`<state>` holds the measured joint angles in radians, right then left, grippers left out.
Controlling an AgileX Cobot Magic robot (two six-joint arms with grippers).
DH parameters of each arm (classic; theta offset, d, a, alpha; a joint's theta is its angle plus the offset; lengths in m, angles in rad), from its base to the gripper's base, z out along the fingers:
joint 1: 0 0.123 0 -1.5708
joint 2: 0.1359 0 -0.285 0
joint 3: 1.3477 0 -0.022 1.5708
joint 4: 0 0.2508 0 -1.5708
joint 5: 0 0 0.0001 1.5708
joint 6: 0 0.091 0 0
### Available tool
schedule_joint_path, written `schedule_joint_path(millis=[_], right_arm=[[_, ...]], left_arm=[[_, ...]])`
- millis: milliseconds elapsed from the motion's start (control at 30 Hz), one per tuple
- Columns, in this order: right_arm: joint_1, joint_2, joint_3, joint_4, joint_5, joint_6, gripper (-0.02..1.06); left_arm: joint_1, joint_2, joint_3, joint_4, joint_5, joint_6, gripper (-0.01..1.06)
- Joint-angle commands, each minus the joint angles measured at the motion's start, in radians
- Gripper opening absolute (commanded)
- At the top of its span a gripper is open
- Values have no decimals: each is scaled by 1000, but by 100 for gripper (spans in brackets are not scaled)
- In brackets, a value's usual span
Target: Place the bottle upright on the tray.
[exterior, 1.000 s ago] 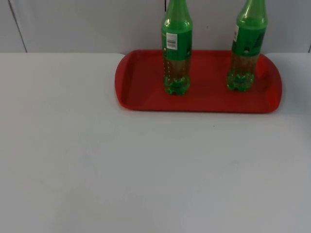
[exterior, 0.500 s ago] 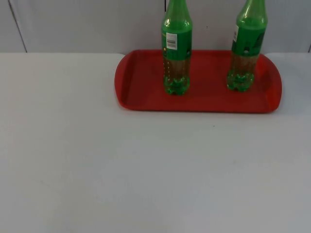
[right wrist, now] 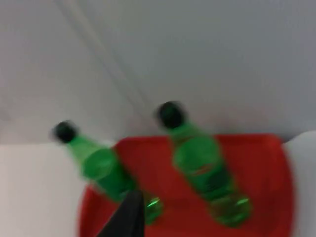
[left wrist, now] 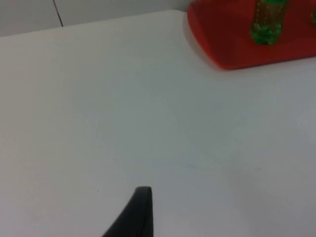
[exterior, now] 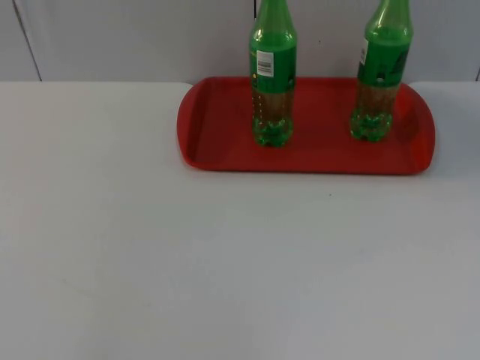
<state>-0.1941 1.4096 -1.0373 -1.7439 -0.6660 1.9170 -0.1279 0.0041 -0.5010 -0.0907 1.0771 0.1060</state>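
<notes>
Nothing has moved since the earlier top frames: both bottles and the tray sit exactly where they were.

Red tray [exterior: 225,150] at 12–1 o'clock on the white table [exterior: 225,262], against the grey partition wall [exterior: 112,37]. It holds two green bottles, both upright: left bottle [exterior: 272,82] near tray centre, right bottle [exterior: 380,75] toward the 3 o'clock end, well apart. Each looks part-filled with brownish liquid low down.

Left gripper [left wrist: 140,207] hangs over bare table, tray off at its 1 o'clock; waiting. Can't tell how far apart its fingers are. Right gripper [right wrist: 129,215] is above the tray looking down on both bottles, holding nothing visible; finger spread unclear too.

Judgement: placement looks done. Back the right arm off straight, clear of the necks, so nothing gets tipped.
</notes>
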Motion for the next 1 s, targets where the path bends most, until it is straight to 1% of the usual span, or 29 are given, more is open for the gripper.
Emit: schedule_joint_path(millis=[0,33,67,167,200,233,267,333,367,400,433,533,567,600,633,667,700,733,767,800,833,867,900,933,967], right_arm=[[21,-6,2,-1,-123,-1,105],[32,-6,2,-1,-151,-7,105],[48,-6,2,-1,-155,-14,105],[69,-6,-7,-1,-142,-27,105],[77,-8,-21,-1,-114,-61,105],[91,-10,-38,-1,-60,-141,105],[120,-17,-59,-1,24,-214,105],[179,-31,-108,-1,197,-266,105],[215,-40,-133,-1,259,-300,105],[215,-40,-133,-1,259,-300,105],[253,-42,-164,-1,341,-323,105],[346,-40,-244,-1,585,-323,105],[346,-40,-244,-1,585,-323,105],[365,-38,-260,-1,653,-336,105],[380,-38,-263,-1,715,-375,105],[389,-38,-261,-1,758,-430,105],[404,-36,-256,-1,809,-511,105],[404,-36,-256,-1,809,-511,105],[416,-29,-257,35,882,-611,105],[438,-27,-257,91,957,-793,105],[482,-17,-263,138,1130,-1076,105],[506,-7,-275,161,1257,-1162,105],[506,-7,-275,161,1257,-1162,105],[519,-1,-289,189,1354,-1183,105],[520,4,-298,245,1435,-1188,105]], left_arm=[[1,-4,5,3,-1,-7,105],[1,-4,5,3,-1,-7,105],[1,-4,5,3,-1,-7,105],[1,-4,5,3,-1,-7,105],[1,-4,5,3,-1,-7,105],[1,-4,5,3,-1,-7,105],[1,-4,5,3,-1,-7,105],[1,-4,5,3,-1,-7,105],[1,-4,5,3,-1,-7,105],[1,-4,5,3,-1,-7,105],[1,-4,5,3,-1,-7,105],[1,-4,5,3,-1,-7,105],[1,-4,5,3,-1,-7,105],[1,-4,5,3,-1,-7,105],[1,-4,5,3,-1,-7,105],[1,-4,5,3,-1,-7,105],[1,-4,5,3,-1,-7,105],[1,-4,5,3,-1,-7,105],[1,-4,5,3,-1,-7,105],[1,-4,5,3,-1,-7,105],[1,-4,5,3,-1,-7,105],[1,-4,5,3,-1,-7,105],[1,-4,5,3,-1,-7,105],[1,-4,5,3,-1,-7,105],[1,-4,5,3,-1,-7,105]])
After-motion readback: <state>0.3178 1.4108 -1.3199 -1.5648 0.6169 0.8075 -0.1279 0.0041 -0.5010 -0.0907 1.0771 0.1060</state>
